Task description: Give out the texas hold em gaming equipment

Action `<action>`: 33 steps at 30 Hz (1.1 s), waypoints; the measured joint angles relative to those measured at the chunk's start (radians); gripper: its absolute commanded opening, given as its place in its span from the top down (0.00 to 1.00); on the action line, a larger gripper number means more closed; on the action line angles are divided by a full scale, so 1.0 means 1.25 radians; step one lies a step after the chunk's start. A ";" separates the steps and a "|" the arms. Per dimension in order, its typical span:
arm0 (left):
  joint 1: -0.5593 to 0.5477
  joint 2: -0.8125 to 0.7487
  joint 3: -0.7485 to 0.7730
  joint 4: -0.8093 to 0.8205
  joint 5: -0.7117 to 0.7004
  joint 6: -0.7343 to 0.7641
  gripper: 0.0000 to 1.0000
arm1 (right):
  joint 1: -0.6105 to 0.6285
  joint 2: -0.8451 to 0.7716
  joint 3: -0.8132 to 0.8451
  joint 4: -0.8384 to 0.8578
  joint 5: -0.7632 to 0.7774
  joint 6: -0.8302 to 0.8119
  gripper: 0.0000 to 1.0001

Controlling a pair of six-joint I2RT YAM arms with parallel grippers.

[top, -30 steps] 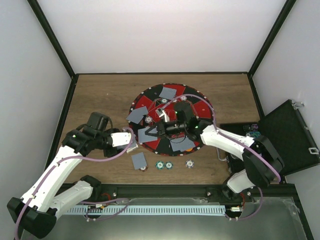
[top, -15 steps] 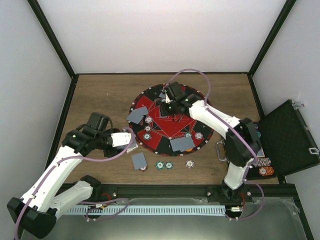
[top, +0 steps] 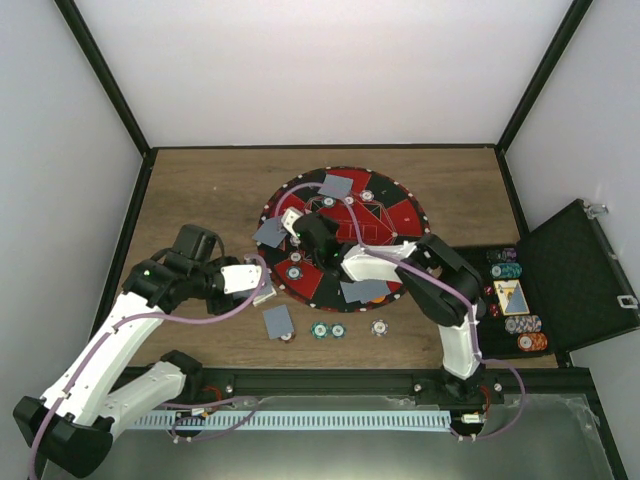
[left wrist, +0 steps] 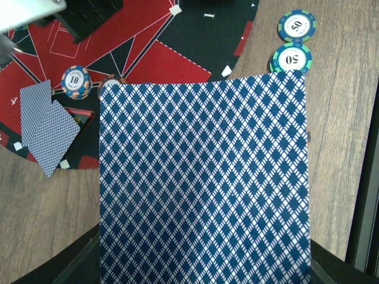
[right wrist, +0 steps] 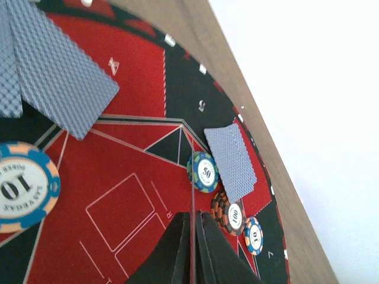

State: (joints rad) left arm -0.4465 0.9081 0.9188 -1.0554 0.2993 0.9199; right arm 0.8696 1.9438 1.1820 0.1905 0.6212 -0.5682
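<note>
Left tool [top: 262,285] clamps a blue card [left wrist: 204,183], right tool [right wrist: 191,216] is pinched on an edge-on card [right wrist: 191,183] at 9 o'clock on the mat [top: 400,215]; swinging low could scatter the 10 chip [right wrist: 23,183].

Right arm [top: 388,262] across mat [top: 396,214] — obstacle

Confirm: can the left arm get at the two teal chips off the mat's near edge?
Probably reach, yes: the chips sit on bare table close to the left end effector, with only a flat card nearby. But it is shut on a card, so grasping must wait.
</note>
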 measured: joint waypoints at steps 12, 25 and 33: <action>0.000 -0.006 0.004 -0.005 -0.002 0.000 0.95 | -0.013 0.068 -0.055 0.078 -0.039 -0.128 0.39; 0.000 -0.006 0.007 -0.009 0.000 0.000 0.95 | -0.007 -0.063 -0.056 -0.138 -0.095 0.044 0.00; 0.000 -0.006 0.007 -0.011 0.000 0.000 0.95 | -0.015 -0.236 -0.052 -0.231 -0.097 0.223 0.00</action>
State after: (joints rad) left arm -0.4465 0.9009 0.9279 -1.0691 0.2993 0.9203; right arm 0.8505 1.6485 1.1168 -0.0982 0.4995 -0.2890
